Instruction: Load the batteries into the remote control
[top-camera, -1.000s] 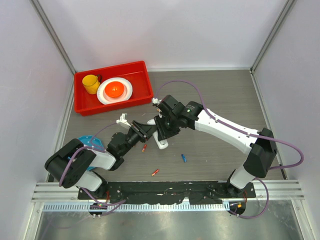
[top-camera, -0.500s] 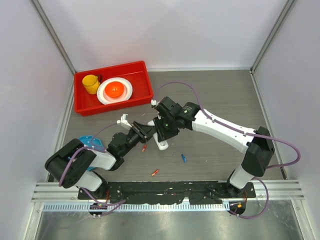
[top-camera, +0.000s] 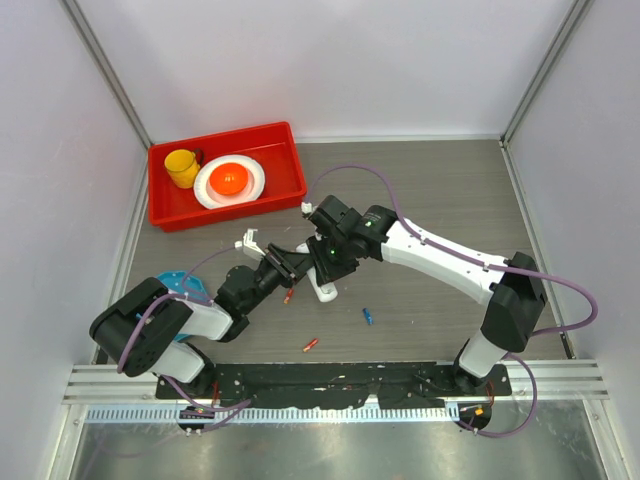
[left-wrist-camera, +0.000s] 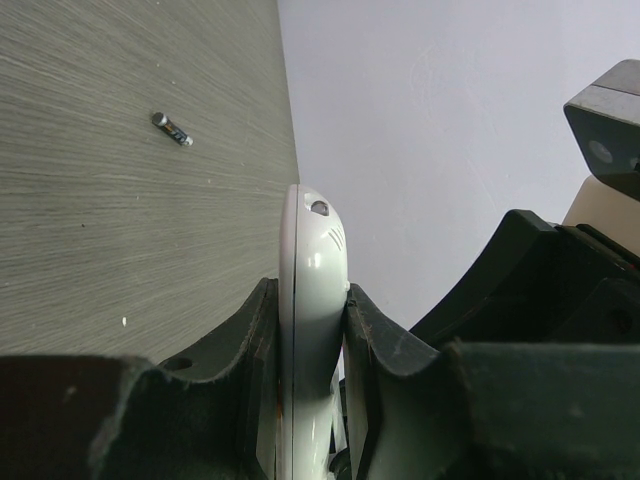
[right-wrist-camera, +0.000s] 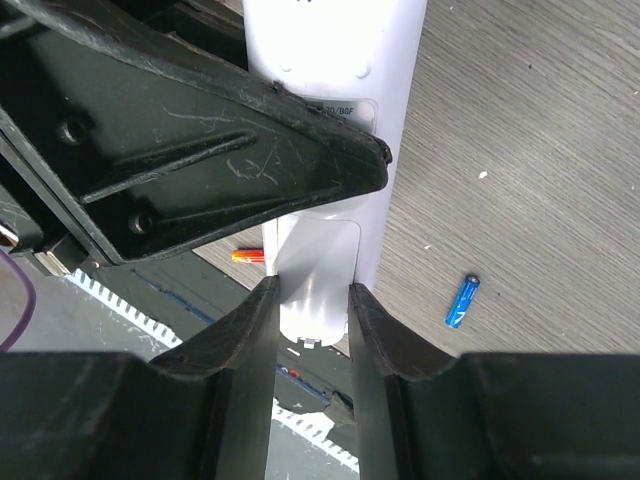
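- Both claws are on the remote control (top-camera: 322, 289), out in mid-table, and neither one carries a battery
- Left gripper (left-wrist-camera: 310, 300) is clamped tight on it: the white body sits edge-on between the two black fingers and sticks out past their tips
- Right gripper (right-wrist-camera: 313, 290) is part-way closed, its fingers hugging the sides of the remote's near end by the slotted back panel; that looks like a grip
- Long axis of the remote runs on a slant, far-left down to near-right, with the left claw on the far part and the right claw on the near part
- Orange battery (top-camera: 289, 296) lies on the table just left of the remote's near tip, on the left arm's side
- Blue battery (right-wrist-camera: 462, 301) lies right of that tip, a bit further off, on the right arm's side
- Red battery (top-camera: 311, 345) lies nearer the arm bases than the remote; a dark battery (left-wrist-camera: 172, 129) shows on bare table in the left wrist view
- My read: one claw must let go to fetch a cell, and the crossed arms crowd the space over the remote
- Red bin (top-camera: 296, 165) sits well beyond the remote's far-left end, clear of all this
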